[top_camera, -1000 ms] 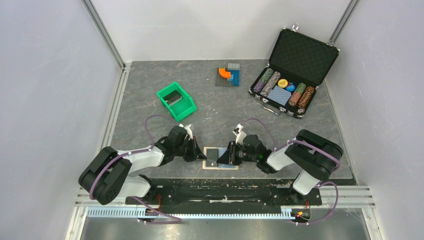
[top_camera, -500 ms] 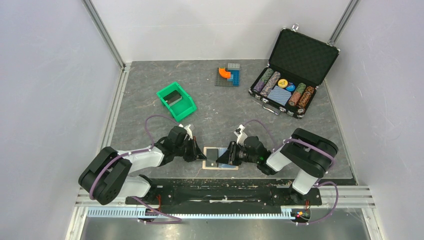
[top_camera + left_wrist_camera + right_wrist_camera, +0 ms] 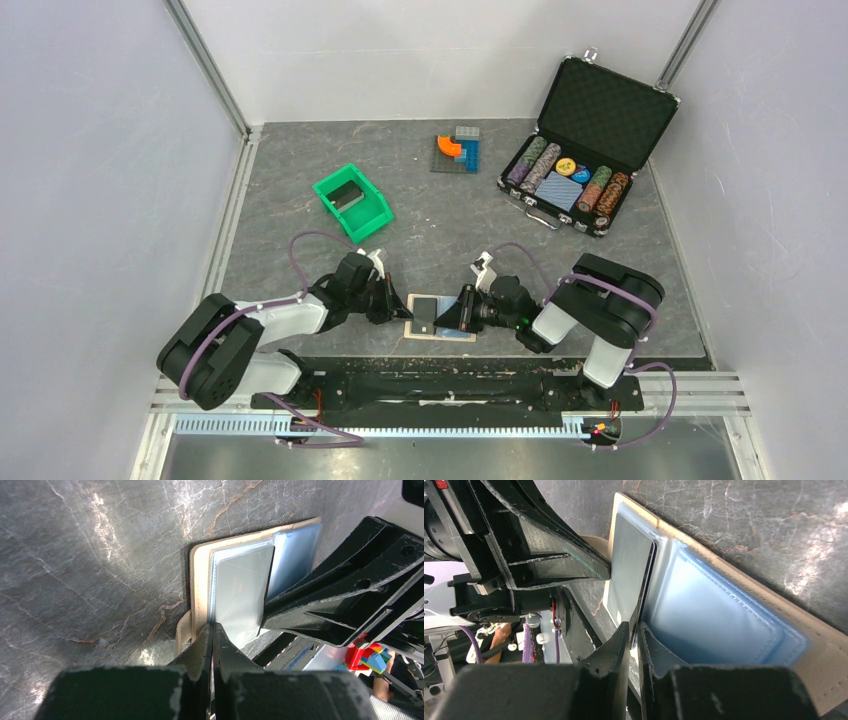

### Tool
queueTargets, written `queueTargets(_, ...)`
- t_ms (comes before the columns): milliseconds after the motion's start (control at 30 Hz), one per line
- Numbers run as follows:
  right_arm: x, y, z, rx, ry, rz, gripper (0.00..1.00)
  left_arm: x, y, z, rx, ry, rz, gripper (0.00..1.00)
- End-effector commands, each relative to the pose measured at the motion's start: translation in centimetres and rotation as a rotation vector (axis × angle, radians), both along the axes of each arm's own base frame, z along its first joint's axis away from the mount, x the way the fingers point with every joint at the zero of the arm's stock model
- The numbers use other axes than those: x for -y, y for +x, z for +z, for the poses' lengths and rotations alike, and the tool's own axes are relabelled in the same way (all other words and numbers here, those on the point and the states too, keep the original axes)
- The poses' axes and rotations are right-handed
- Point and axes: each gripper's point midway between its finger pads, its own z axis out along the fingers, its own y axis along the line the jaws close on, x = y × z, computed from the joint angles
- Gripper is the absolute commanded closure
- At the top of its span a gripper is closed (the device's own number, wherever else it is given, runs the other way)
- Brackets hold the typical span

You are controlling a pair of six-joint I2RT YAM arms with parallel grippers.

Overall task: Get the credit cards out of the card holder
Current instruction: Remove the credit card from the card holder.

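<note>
**Grippers meet over an open card holder at the table's near edge**

Seen from above, a tan-edged card holder [image 3: 421, 336] lies open and flat at 6 o'clock on the grey marbled table [image 3: 430, 235], between the two arm bases. Its light blue pockets [image 3: 719, 615] face up. A dark grey credit card [image 3: 424, 310] lies over the holder's left half, and the card's edge nearest the fold is tilted up off the pocket.

The left gripper [image 3: 400, 308] reaches in from 9 o'clock. Its fingers are pressed together with nothing between them, and their tips rest at the holder's outer edge, just beside the small strap tab [image 3: 182, 630].

The right gripper [image 3: 443, 317] reaches in from 3 o'clock. Its fingers are almost together and pinch the raised edge of the credit card. Whether more cards sit inside the pockets cannot be told.

Farther back on the table, a green bin [image 3: 352, 203] sits at 10 o'clock. A small plate of toy bricks [image 3: 457, 150] sits at 12 o'clock. An open black chip case [image 3: 590, 150] sits at 2 o'clock.
</note>
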Motion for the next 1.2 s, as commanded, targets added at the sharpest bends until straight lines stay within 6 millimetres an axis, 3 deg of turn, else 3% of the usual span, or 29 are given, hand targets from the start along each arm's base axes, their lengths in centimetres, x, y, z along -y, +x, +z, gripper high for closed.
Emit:
queueTargets(0, -1.5, 1.2, 2.2, 0.088, 0.072, 0.000, 0.94, -1.8, -2.3, -2.8, -0.100, 0.093, 0.015, 0.98)
queueTargets(33, -1.4, 1.2, 2.3, 0.098, 0.075, -0.003, 1.00, -1.7, -2.3, -2.8, -0.100, 0.093, 0.014, 0.98)
queueTargets(367, 0.5, 0.8, 2.4, 0.200, 0.026, 0.030, 1.00, -2.3, -2.1, -3.6, -0.116, 0.154, 0.018, 0.98)
queueTargets(767, 3.0, 0.1, 1.5, 0.183, -0.002, 0.018, 1.00, -2.9, -2.2, -4.0, -0.119, 0.186, 0.029, 0.98)
queueTargets(1167, 5.9, 0.7, 0.9, 0.169, -0.078, -0.053, 1.00, -2.1, -1.4, -2.3, -0.088, 0.145, 0.022, 0.95)
